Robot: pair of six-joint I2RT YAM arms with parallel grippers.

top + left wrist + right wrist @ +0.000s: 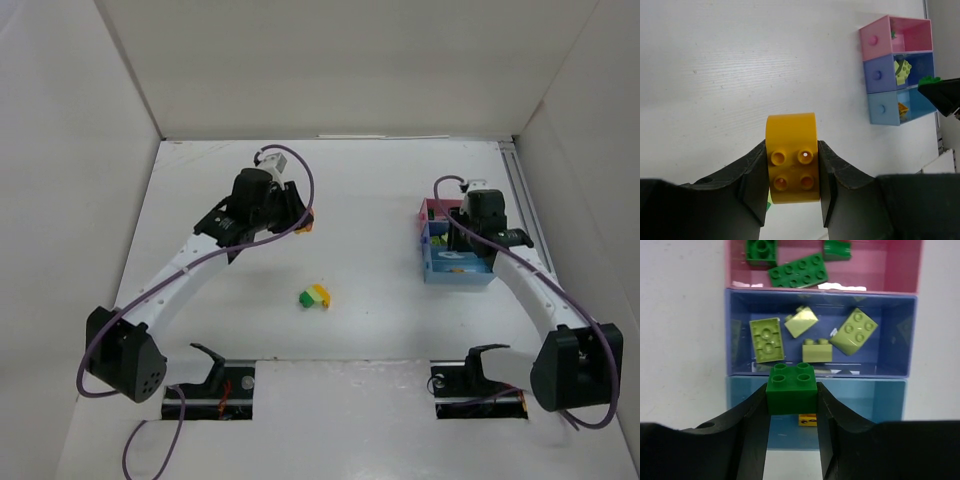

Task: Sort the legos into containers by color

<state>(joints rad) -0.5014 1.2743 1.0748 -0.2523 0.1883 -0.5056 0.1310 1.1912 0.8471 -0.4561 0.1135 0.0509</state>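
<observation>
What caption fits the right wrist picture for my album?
Right pincer holding a dark green lego over the containers.

I saw a yellow four-stud brick (791,165) pinched in the left tool (792,172) and a dark green brick (791,387) pinched in the right tool (792,397) over the joined trays. The pink tray (880,265) held dark green bricks (798,271), the dark blue tray (890,340) held four pale green bricks (767,340), and the light blue tray (865,400) held an orange piece (807,420). A green and yellow clump (316,296) lay on the surface (380,200).

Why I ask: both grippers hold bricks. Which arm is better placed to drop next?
Right. The right gripper holds a dark green brick over the trays, the pink tray with dark greens just ahead. The left gripper, holding a yellow brick, is well away from them.
</observation>
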